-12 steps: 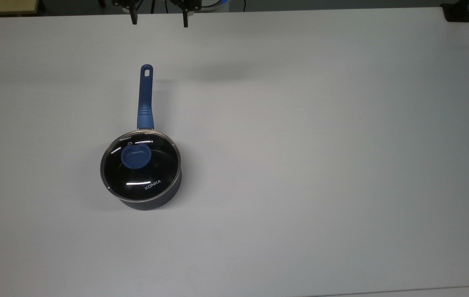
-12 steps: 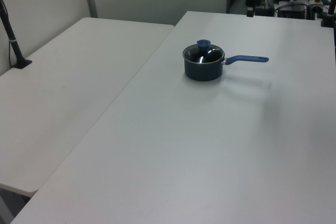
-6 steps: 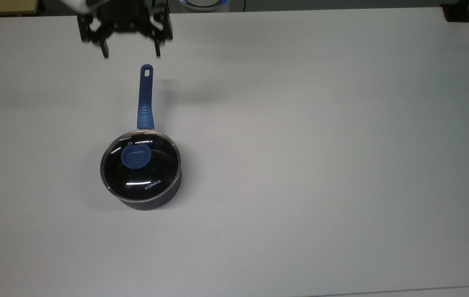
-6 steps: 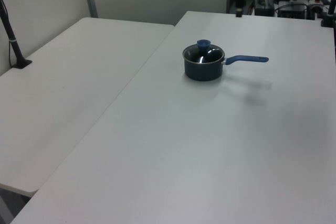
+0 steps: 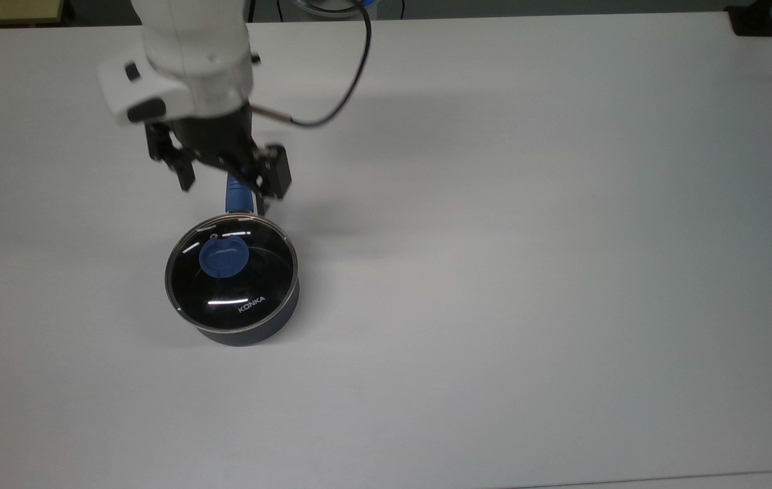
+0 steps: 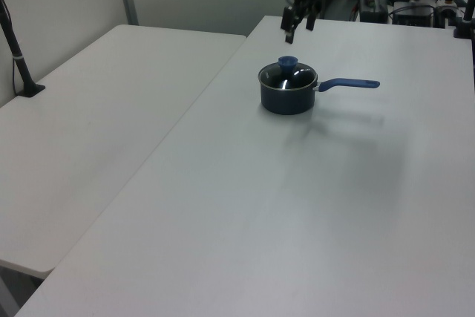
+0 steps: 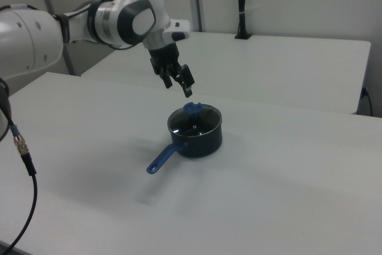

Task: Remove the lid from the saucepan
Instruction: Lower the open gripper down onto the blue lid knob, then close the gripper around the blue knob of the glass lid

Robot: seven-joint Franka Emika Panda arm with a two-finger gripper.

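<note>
Open and empty, the gripper (image 5: 223, 187) hangs above the saucepan's handle (image 5: 237, 195) in the top view, with its two fingers spread well apart and pointing down. One second ago just the finger tips were seen at the far edge of the table in the top view; half a second ago the gripper was beyond the hole end of the handle. Now it has come toward the pot and covers most of the handle. In the left view the gripper (image 6: 297, 26) is in the air, above and beyond the pot. In the right view the gripper (image 7: 178, 83) is above and to the right view's left of the knob, not touching it.

The lid (image 5: 231, 273) sits on the saucepan (image 5: 250, 331), in the same place as before, with its blue knob (image 5: 223, 258) in the middle and white "KONKA" letters near the near edge. The saucepan stands on the white table (image 5: 529, 238), in the top view's left half. Its handle points to the far side in the top view.

A black cable (image 5: 338, 102) runs from the white arm (image 5: 189, 47) in a loop over the table. In the left view a second white table (image 6: 96, 131) stands beside the first one.
</note>
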